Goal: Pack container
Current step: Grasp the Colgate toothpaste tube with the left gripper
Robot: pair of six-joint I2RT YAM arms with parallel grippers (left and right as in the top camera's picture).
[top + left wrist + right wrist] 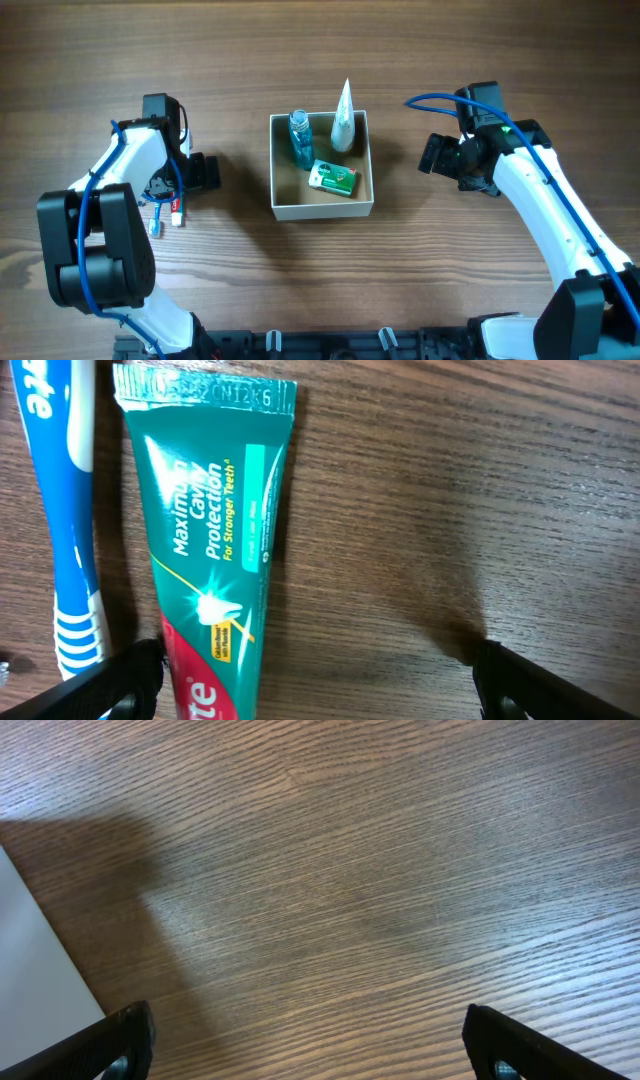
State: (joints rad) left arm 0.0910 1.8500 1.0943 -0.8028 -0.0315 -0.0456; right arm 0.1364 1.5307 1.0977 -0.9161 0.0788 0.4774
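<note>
The container (322,210), a square white box with a tan inside, stands at the table's middle. It holds a blue-green bottle (300,138), a white tube (343,122) and a green soap box (333,178). My left gripper (168,192) is open, low over a green and red toothpaste tube (210,540) lying on the table beside a blue and white toothbrush (65,510). The tube's red end lies between the fingers (320,685), close to the left finger. My right gripper (440,155) is open and empty over bare wood right of the container (35,960).
The toothpaste (178,210) and toothbrush (155,222) lie left of the container, partly under the left arm. The wooden table (320,300) spreads all round. Black fixtures line the front edge (330,345).
</note>
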